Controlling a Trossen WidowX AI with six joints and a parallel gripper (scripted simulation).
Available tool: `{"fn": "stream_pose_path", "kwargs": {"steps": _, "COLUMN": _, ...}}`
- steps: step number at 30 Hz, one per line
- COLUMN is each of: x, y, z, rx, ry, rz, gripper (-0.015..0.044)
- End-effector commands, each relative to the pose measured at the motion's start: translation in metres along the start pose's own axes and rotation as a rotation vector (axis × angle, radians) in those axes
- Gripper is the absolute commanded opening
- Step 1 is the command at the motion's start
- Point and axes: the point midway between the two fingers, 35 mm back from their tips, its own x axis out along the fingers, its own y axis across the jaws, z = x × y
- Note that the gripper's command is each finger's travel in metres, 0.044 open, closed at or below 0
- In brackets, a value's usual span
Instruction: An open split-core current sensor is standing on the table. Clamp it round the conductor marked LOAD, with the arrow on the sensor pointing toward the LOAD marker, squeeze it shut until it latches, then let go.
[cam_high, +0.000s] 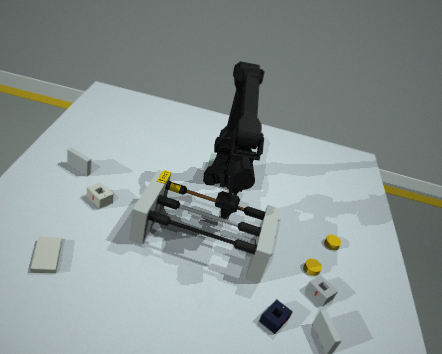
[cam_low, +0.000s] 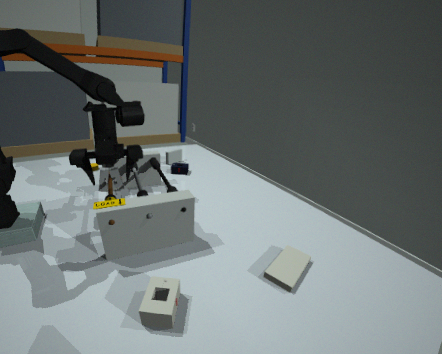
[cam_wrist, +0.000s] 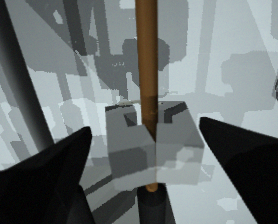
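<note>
The grey split-core sensor (cam_wrist: 177, 167) is around the copper LOAD conductor (cam_wrist: 147, 60) (cam_high: 197, 194) (cam_low: 110, 186), one half on each side of it, near the black sleeve at the end away from the yellow LOAD marker (cam_high: 164, 176) (cam_low: 109, 203). Whether its halves are latched cannot be told. Its arrow is not visible. My gripper (cam_wrist: 146, 126) (cam_high: 226, 212) (cam_low: 110, 181) is open and empty. Its fingers stand on either side of the sensor, apart from it in the wrist view. In the top view the gripper hides the sensor.
Two end blocks (cam_high: 145, 215) (cam_high: 265, 245) hold the LOAD conductor and two others beside it. A cream block (cam_high: 100, 196) (cam_low: 160, 305), a flat plate (cam_high: 46, 255) (cam_low: 288, 268), yellow discs (cam_high: 332, 242) (cam_high: 312, 266), a grey block (cam_high: 321, 291) and a dark blue block (cam_high: 275, 316) (cam_low: 180, 169) lie around.
</note>
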Motion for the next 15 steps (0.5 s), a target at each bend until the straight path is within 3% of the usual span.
{"fn": "stream_pose_path", "kwargs": {"steps": 1, "x": 0.0078, "y": -0.0009, "z": -0.0003, "rx": 0.005, "ry": 0.002, "rz": -0.003, "gripper": 0.044}}
{"fn": "stream_pose_path", "kwargs": {"steps": 6, "x": 0.0133, "y": -0.0012, "z": -0.0003, "rx": 0.005, "ry": 0.002, "rz": -0.003, "gripper": 0.044}}
{"fn": "stream_pose_path", "kwargs": {"steps": 10, "x": 0.0091, "y": -0.0004, "z": 0.0, "rx": 0.0, "ry": 0.0, "rz": -0.001, "gripper": 0.0335}}
{"fn": "stream_pose_path", "kwargs": {"steps": 15, "x": 0.0091, "y": -0.0004, "z": 0.0, "rx": 0.0, "ry": 0.0, "rz": -0.001, "gripper": 0.0302}}
